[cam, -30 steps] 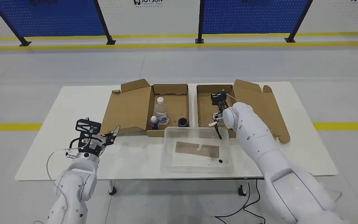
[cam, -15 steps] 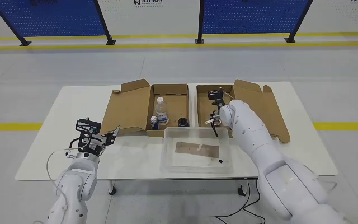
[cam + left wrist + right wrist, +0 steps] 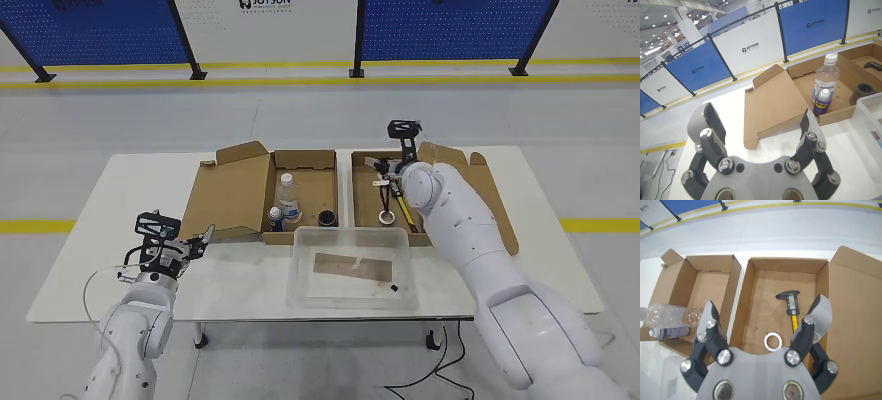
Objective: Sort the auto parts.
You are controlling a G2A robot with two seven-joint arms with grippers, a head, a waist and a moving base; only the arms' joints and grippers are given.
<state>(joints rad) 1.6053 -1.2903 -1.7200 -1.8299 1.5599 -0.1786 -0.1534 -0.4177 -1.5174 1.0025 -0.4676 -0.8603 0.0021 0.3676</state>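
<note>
At the upper right of the top view, the right claw hangs above the right cardboard box, its fingers spread wide with nothing between them. On that box's floor lie a digital caliper with a yellow rule and a flat metal ring, the ring just beside the rule end of the caliper and apart from it. The box's lid flap lies open toward the right edge of the table.

Left of it, nearly touching, stands the left cardboard box, its flap folded out to the left. Along its near wall are a clear plastic bottle with a white cap, a blue spray can just beside the bottle, and a black cylinder in the near right corner.

A clear plastic bin sits in front of both boxes, lower centre of the frame, with a small dark part near its front right corner.

Toward the lower left, the left claw is above the bare table near the left box's flap, fingers wide apart and holding nothing.
</note>
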